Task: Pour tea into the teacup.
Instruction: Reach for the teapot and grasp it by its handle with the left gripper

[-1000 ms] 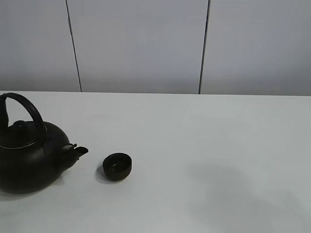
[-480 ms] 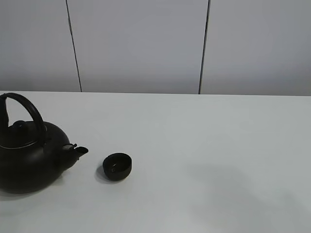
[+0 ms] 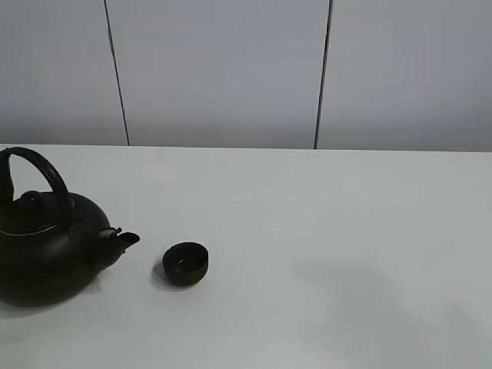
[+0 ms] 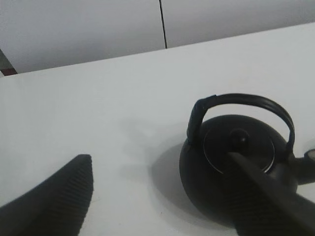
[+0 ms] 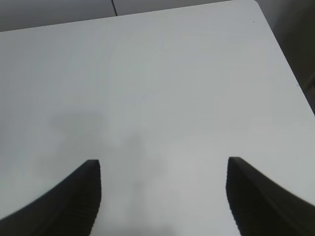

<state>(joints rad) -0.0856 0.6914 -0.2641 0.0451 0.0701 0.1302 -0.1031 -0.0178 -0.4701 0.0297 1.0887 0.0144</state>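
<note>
The small black teacup [image 3: 185,264] stands on the white table [image 3: 323,231], just right of the kettle's spout [image 3: 123,239]. The large black kettle [image 3: 42,246] with an arched handle [image 3: 38,171] stands at the left edge of the exterior high view; it also shows in the left wrist view [image 4: 238,167]. My left gripper [image 4: 160,162] is open, on the near side of the kettle, with one finger in front of the kettle's body. My right gripper [image 5: 162,164] is open and empty over bare table. Neither gripper shows in the exterior high view.
A grey panelled wall [image 3: 231,69] stands behind the table. The table's far right corner [image 5: 256,5] shows in the right wrist view. A faint shadow [image 3: 361,296] lies on the table to the right of the teacup.
</note>
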